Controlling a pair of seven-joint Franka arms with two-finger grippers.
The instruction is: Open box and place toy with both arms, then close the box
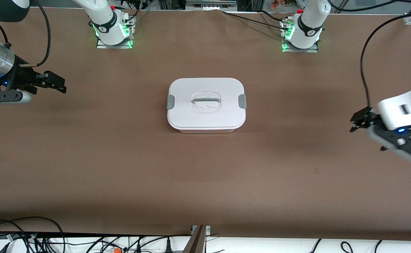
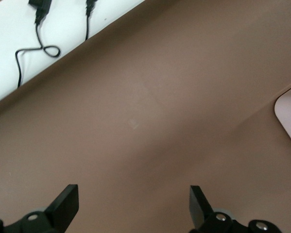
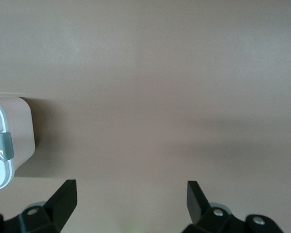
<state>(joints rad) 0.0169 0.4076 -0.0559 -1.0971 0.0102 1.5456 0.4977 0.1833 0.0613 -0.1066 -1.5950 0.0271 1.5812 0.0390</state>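
The closed white-lidded rounded plastic box (image 1: 206, 104) sits mid brown worktop (image 1: 121, 158). Both black two-finger hands, the left hand (image 1: 358, 121) and the right hand (image 1: 52, 82), hover wide open and empty at the ends. Of the two wrist views, only the right one shows a grey clip (image 3: 3, 146).

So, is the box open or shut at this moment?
Shut. The white lid sits flat on the box, with the grey clips at both ends against its sides.

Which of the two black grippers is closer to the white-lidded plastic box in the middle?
Right, narrowly. The right gripper hangs open over bare table toward the right arm's end, its fingertips pointing almost straight down. The left gripper hangs open toward the left arm's end, slightly farther off.
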